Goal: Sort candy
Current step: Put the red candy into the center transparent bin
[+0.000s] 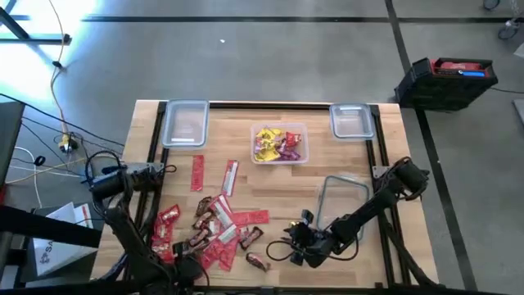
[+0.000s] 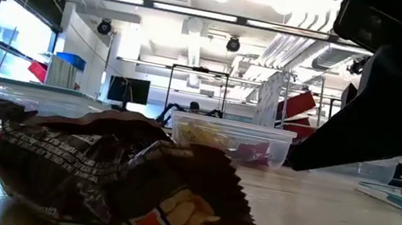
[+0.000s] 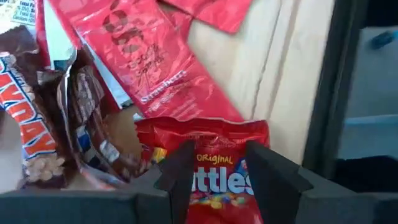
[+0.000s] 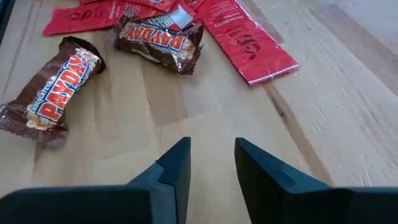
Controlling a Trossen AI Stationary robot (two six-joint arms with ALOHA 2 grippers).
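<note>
Middle tub (image 1: 281, 155) holds yellow, purple candy (image 1: 277, 144); other tubs (image 1: 185, 123) bare. Left gripper (image 3: 214, 168) narrow over red packet (image 3: 214, 174). Right gripper (image 4: 211, 163) narrow, holding nothing, above wooden table (image 1: 344, 160); concrete floor (image 1: 270, 57) around.

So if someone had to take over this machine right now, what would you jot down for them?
Left gripper: open, fingers either side of a red Skittles packet at the pile's front edge.
Right gripper: open, empty, low over bare wood facing two PayDay bars.
Done: yellow and purple-pink sweets sit in the middle container.
Left: the pile of red packets and brown bars still loose on the table; the other containers look empty.
</note>
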